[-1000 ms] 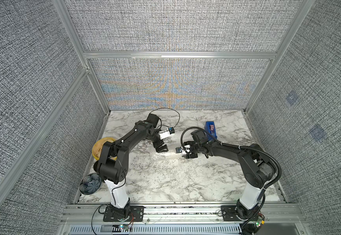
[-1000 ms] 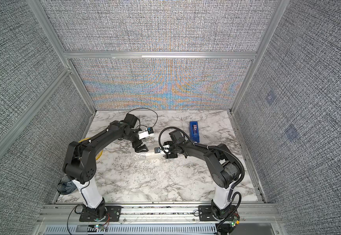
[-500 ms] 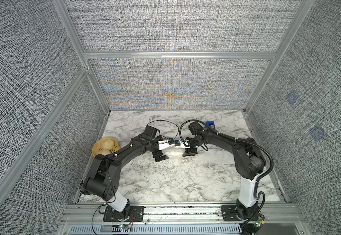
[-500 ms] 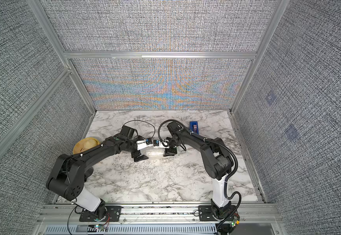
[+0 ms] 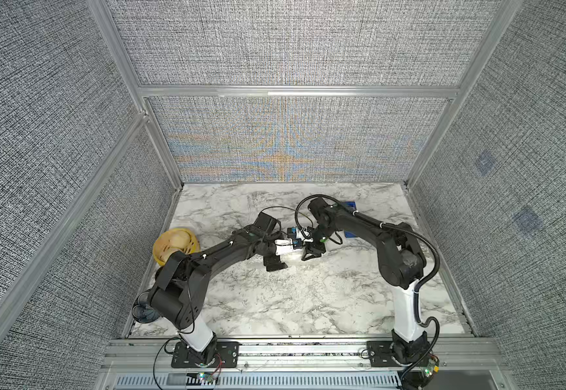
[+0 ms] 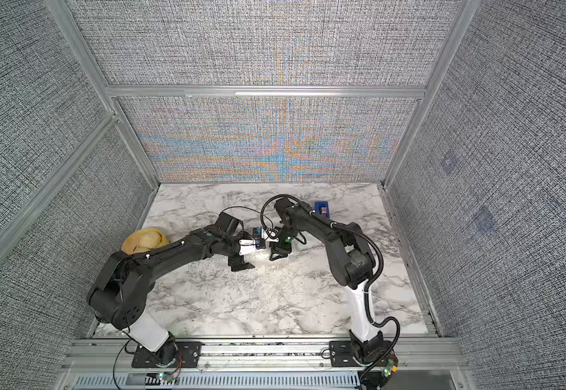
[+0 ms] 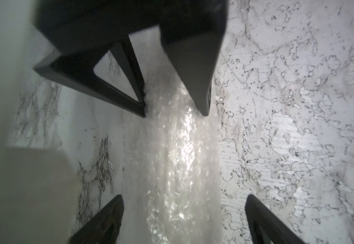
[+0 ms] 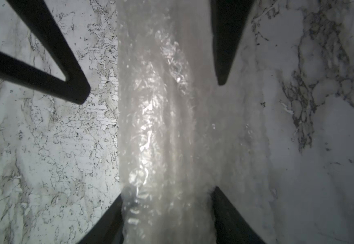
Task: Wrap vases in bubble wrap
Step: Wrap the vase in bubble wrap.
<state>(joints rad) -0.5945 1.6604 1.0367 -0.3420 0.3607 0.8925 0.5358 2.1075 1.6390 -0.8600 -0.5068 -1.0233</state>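
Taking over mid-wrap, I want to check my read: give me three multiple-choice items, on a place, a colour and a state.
1. Where does the bubble wrap roll lie?
A) mid-table, between the two claws
B) at the far left edge
C) at the front edge

2. What colour is the small box behind the right arm?
A) red
B) blue
C) green

3. How is the right claw?
A) wide open
B) shut on the roll's end
C) out of view

1 A: a top view shows it between the left claw and the right claw.
2 B: it is plainly blue.
3 B: its fingers press the roll's sides in the right wrist view.
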